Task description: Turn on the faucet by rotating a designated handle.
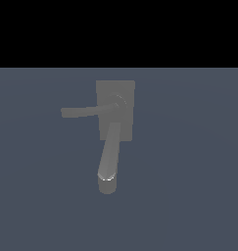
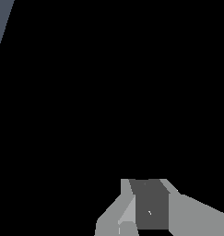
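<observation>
faucet [image 1: 115,110] alone on surface [image 1: 189,171] | handle [image 1: 86,112] points to exterior view's left | pincer [image 2: 148,216] state: cannot tell, touching nothing visible

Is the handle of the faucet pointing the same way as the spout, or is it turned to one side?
Turned aside. The handle points toward the exterior view's left, while the spout runs down the image.

- The faucet [image 1: 115,110] stands alone on the blue-grey surface [image 1: 189,171]; bare surface lies around it on every side.
- The handle [image 1: 86,112] reaches toward the exterior view's left, with free room above and below it in that view.
- The thick spout [image 1: 109,157] points toward the viewer and blocks the approach from that side.
- The hand [image 2: 148,207] holds nothing between its fingers.
</observation>
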You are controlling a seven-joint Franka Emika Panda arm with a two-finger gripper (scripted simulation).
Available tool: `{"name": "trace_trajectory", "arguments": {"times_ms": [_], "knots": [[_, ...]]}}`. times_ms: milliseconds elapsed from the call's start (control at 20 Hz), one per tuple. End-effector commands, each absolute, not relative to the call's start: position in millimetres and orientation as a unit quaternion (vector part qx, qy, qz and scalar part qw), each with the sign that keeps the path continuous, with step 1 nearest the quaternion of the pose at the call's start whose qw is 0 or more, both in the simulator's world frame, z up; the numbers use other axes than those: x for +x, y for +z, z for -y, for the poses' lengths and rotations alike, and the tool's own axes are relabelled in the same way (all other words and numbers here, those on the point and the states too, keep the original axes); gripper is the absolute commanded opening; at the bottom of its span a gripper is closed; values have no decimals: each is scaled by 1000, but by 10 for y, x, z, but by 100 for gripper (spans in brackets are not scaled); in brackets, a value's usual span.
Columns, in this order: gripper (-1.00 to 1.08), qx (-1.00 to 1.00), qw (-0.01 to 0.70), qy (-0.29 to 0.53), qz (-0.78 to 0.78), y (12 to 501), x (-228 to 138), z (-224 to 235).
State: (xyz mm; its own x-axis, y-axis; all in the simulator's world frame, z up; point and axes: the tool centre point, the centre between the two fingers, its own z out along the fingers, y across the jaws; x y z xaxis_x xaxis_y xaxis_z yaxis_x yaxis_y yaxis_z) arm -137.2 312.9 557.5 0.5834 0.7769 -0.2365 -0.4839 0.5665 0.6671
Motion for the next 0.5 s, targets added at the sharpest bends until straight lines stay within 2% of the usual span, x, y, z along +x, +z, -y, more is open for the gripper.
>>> {"name": "trace_trajectory", "arguments": {"times_ms": [0, 450], "knots": [[-100, 242, 850, 357, -301, 5268, -1237, -3244], [-100, 130, 845, 274, -441, 3993, -761, -3309]]}}
